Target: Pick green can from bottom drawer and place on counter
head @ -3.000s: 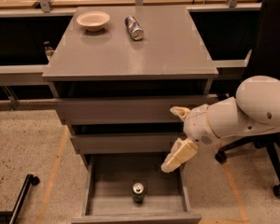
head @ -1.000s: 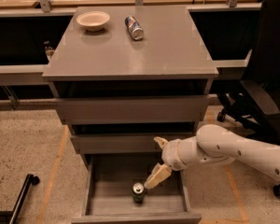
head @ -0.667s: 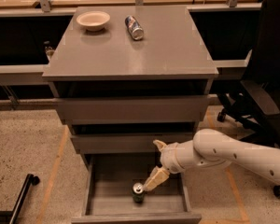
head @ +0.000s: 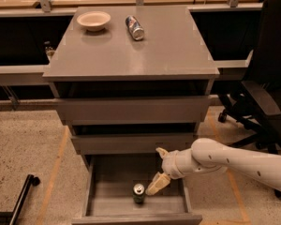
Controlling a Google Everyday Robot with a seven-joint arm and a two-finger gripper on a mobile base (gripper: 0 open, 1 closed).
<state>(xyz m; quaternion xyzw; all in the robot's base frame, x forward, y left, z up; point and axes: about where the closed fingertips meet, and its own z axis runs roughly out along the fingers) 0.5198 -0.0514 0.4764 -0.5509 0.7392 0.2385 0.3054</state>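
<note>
The green can (head: 138, 193) stands upright on the grey floor of the open bottom drawer (head: 110, 196), near its front middle. My gripper (head: 153, 172) reaches in from the right on a white arm and hangs inside the drawer, just right of and above the can. Its tan fingers are spread open and empty; the lower fingertip (head: 152, 189) sits close beside the can's top, and I cannot tell if it touches. The counter (head: 145, 55) is the grey top of the cabinet above the drawers.
On the counter a white bowl (head: 93, 20) sits at the back left and a blue-and-silver can (head: 134, 27) lies on its side beside it. The two upper drawers (head: 131, 109) are slightly pulled out. A black office chair (head: 264, 83) stands at the right. A black bar (head: 19, 198) lies on the floor at the left.
Over three seconds my arm has dropped and moved left from beside the cabinet into the bottom drawer. In the last second the gripper has edged slightly down and to the right, a little away from the can.
</note>
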